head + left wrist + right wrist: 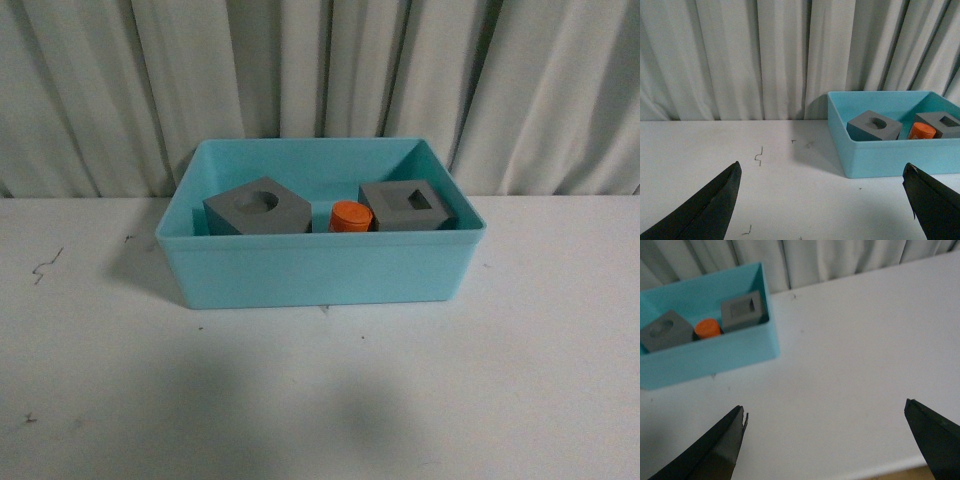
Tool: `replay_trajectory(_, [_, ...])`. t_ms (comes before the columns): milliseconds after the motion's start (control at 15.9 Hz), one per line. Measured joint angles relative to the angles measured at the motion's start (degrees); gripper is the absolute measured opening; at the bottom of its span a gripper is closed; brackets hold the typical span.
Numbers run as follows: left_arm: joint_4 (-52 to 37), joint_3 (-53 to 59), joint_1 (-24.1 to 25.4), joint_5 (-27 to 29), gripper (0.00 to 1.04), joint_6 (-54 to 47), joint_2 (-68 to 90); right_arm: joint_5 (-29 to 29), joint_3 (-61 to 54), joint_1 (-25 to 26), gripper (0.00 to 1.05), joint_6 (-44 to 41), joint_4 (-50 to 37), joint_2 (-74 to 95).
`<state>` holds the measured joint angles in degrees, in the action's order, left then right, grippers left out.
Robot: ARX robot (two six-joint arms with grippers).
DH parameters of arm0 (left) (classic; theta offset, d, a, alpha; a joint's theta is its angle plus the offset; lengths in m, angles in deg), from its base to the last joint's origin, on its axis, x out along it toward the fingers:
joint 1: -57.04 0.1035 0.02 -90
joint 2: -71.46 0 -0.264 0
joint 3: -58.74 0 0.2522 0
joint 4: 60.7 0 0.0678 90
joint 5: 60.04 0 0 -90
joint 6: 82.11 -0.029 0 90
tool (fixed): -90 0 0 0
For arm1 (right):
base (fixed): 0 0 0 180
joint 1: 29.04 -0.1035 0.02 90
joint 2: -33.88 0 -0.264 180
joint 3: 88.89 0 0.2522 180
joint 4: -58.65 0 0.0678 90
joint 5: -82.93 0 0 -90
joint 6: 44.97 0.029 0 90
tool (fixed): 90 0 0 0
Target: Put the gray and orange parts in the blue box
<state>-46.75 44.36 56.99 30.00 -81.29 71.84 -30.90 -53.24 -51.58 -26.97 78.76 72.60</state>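
The blue box (320, 270) stands on the white table at the centre back. Inside it lie the gray cube with a round recess (258, 207), the orange cylinder (351, 217) and the gray cube with a square recess (407, 206). Neither arm shows in the front view. My left gripper (821, 172) is open and empty over bare table, left of the box (890, 155); the round-recess cube (874, 125), cylinder (921, 131) and square-recess cube (940, 125) show inside. My right gripper (825, 412) is open and empty, to the right of the box (710, 360).
White pleated curtains (320, 80) hang right behind the table. Small dark scuff marks (45, 265) dot the white tabletop. The table's near edge (900, 467) shows in the right wrist view.
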Motion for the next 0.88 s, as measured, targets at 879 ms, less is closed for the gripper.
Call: replay_trajectory(879, [0.0,0.0,0.0,0.04,0.98,0.0,0.0,-17.22,-5.7,-22.8,0.95,24.33,9.7,-7.28])
